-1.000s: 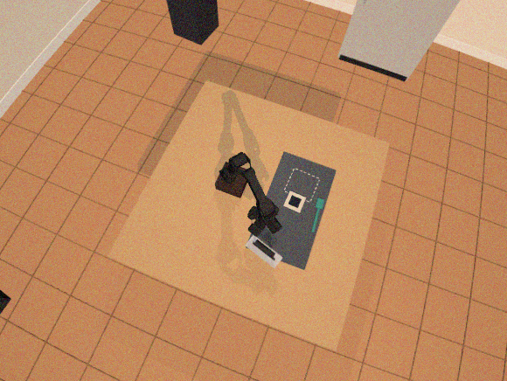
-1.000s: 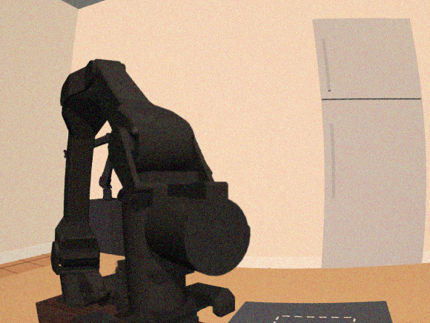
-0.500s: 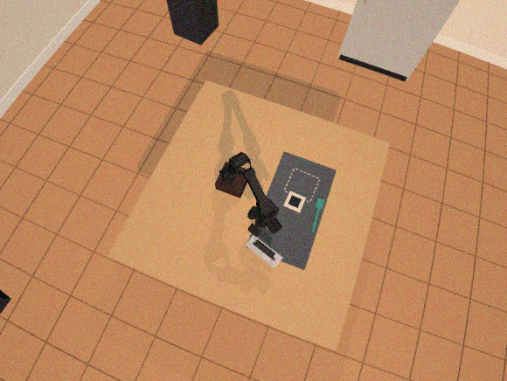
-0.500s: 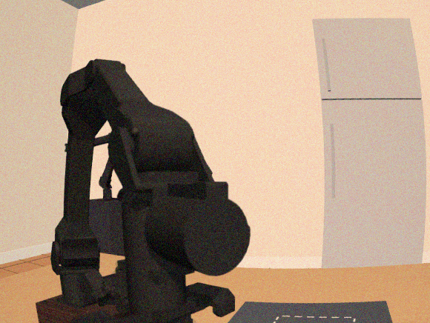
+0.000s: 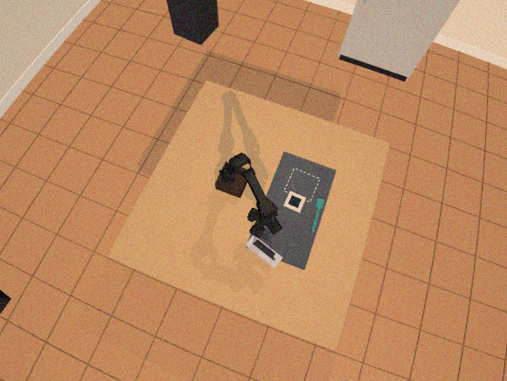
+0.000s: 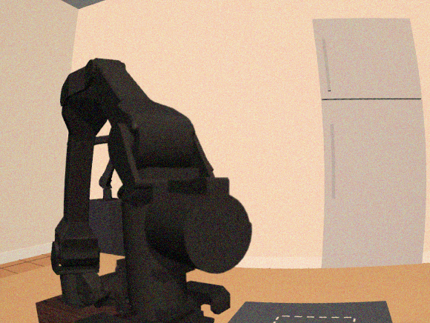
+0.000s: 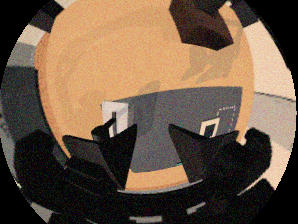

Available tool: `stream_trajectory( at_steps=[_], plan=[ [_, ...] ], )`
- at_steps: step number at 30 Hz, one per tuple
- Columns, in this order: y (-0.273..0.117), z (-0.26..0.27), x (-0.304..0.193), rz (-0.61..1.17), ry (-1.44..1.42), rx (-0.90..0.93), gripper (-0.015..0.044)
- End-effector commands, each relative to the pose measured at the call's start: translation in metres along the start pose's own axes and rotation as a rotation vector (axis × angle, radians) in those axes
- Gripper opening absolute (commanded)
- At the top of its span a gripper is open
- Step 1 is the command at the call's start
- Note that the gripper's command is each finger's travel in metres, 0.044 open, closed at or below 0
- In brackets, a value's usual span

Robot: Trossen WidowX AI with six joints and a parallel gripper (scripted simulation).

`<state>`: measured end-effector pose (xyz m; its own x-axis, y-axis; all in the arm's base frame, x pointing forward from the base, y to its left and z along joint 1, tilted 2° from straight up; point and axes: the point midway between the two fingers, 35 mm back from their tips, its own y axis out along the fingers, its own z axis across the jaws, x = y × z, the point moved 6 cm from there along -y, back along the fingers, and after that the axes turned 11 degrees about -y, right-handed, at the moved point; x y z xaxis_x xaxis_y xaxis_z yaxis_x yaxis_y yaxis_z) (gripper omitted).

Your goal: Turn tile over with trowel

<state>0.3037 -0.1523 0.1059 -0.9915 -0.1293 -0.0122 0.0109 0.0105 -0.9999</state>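
A pale tile [image 5: 295, 201] [image 7: 202, 129] with a dark square on its upper face lies on the dark mat [image 5: 293, 249] [image 6: 256, 311] [image 7: 170, 107]. It is at the edge of the dashed outline [image 5: 307, 173], mostly outside it. A teal tool [image 5: 319, 209] with a small flat blade and thin handle lies near the mat's right edge. A pale block [image 5: 263, 257] [image 7: 107, 112] sits at the mat's near left corner, with a dark handle [image 7: 102, 133] rising from it; I cannot tell for sure whether that is the trowel. My gripper [image 7: 153, 127] is open and empty, above the mat beside the block.
The arm's brown base block [image 5: 232, 185] [image 7: 200, 27] stands left of the mat on the wooden table top [image 5: 175, 218]. A fridge [image 6: 371, 148] and a dark cabinet [image 5: 193, 19] stand beyond the table.
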Motion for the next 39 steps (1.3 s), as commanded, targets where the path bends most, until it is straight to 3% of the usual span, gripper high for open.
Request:
stream_trajectory(
  at_steps=[1, 39],
  plan=[
    [-0.001, 0.005, -0.004, -0.002, -0.111, -0.003, 0.0270],
    [-0.017, 0.054, -0.033, 0.002, -1.427, 0.003, 0.0270]
  ],
)
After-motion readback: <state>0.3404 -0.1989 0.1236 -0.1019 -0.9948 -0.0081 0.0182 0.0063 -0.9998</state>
